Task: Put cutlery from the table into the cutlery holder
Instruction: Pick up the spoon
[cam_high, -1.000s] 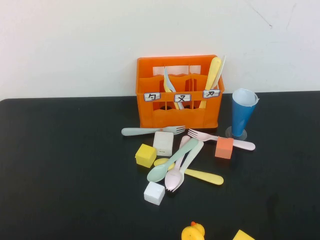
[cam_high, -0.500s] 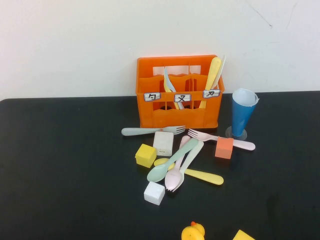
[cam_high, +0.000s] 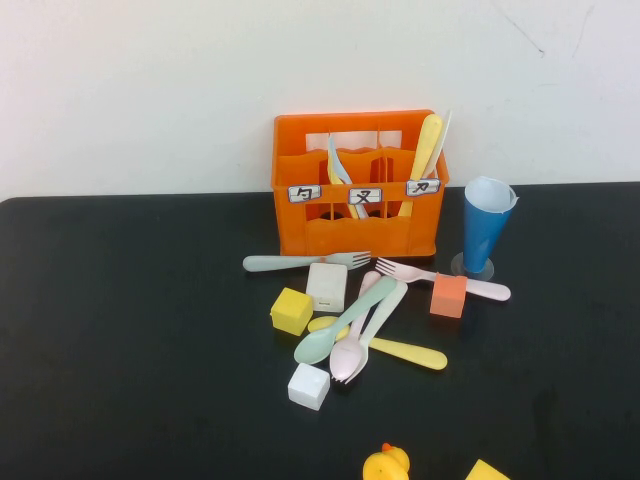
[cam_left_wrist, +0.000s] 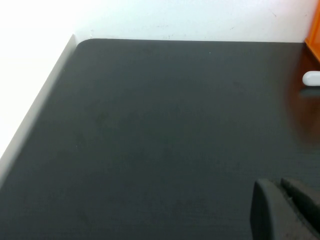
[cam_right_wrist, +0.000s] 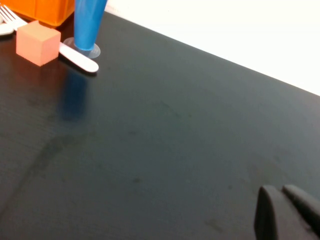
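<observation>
The orange cutlery holder stands at the back of the black table. It holds a yellow spoon in its right compartment and pale cutlery in the middle one. On the table in front lie a mint fork, a pink fork, a mint spoon, a pink spoon and a yellow spoon. Neither gripper is in the high view. My left gripper is shut and empty over bare table left of the holder. My right gripper is shut and empty, right of the pink fork.
A blue cup stands right of the holder. A yellow cube, a white block, an orange cube and a white cube lie among the cutlery. A yellow duck and a yellow block sit at the front edge.
</observation>
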